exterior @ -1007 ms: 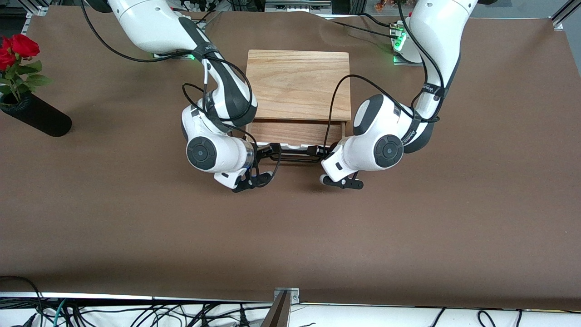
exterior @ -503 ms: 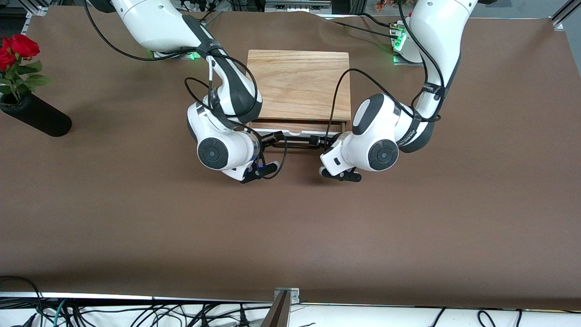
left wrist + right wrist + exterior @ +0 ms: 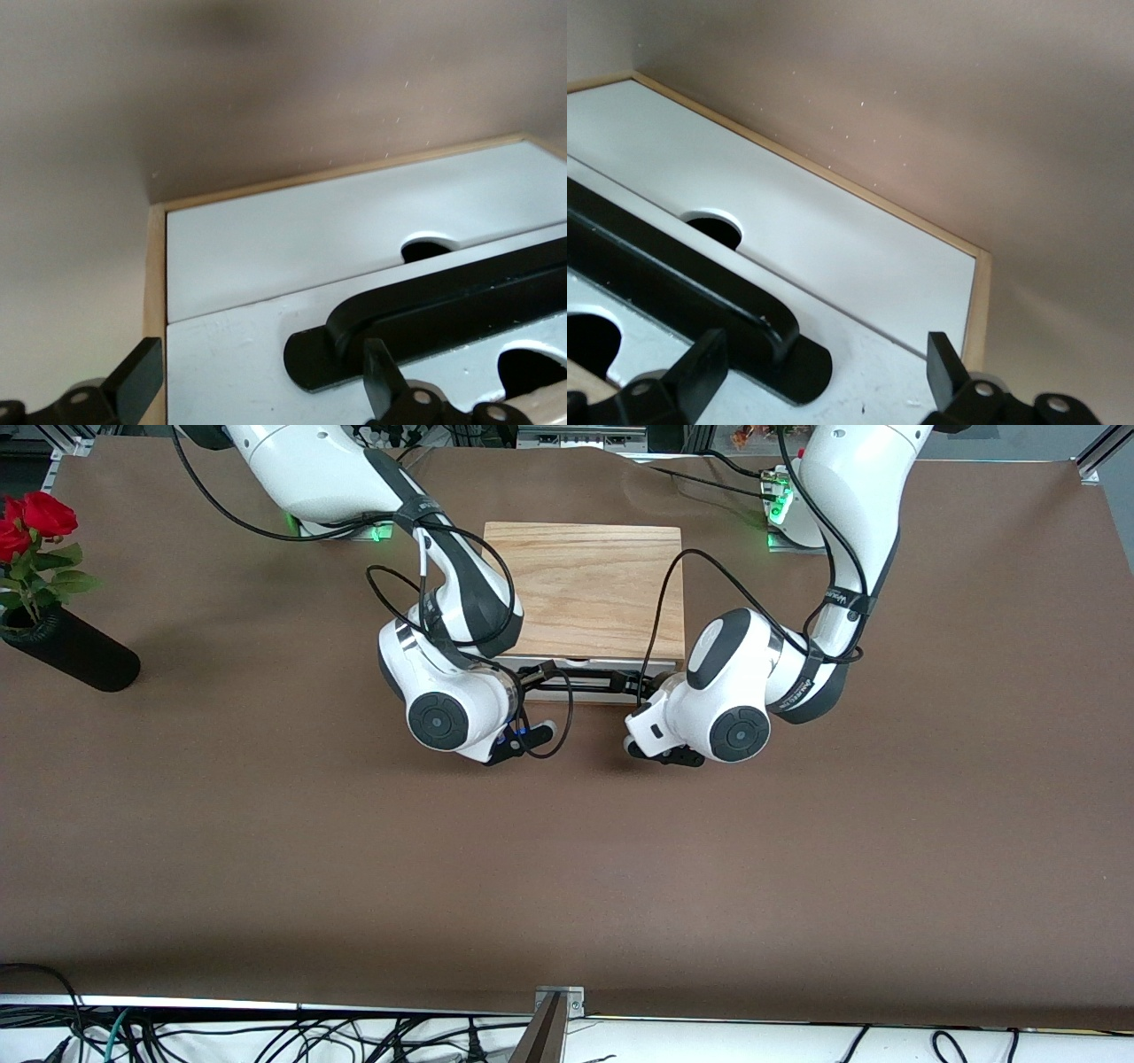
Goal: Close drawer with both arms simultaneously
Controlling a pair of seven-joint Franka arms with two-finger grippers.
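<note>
Writing: small white lettering runs along a dark strap on the left arm's (image 3: 828,558) cable at the right of the front view, too small to read.
Drawer (image 3: 585,666): just above frame centre in the front view, its white front nearly flush with the oak box (image 3: 585,589). Its long axis runs across the frame and the front faces the lower edge.
Handle (image 3: 580,685): thin black bar, parallel to the drawer front.
Left gripper (image 3: 257,390): at the drawer front, fingers spread wide astride one handle end, gripping nothing.
Right gripper (image 3: 824,376): at the handle's other end, fingers likewise spread wide, holding nothing.
Right arm (image 3: 354,496): enters from the upper left.
Vase of red roses (image 3: 53,629): at the left edge.
</note>
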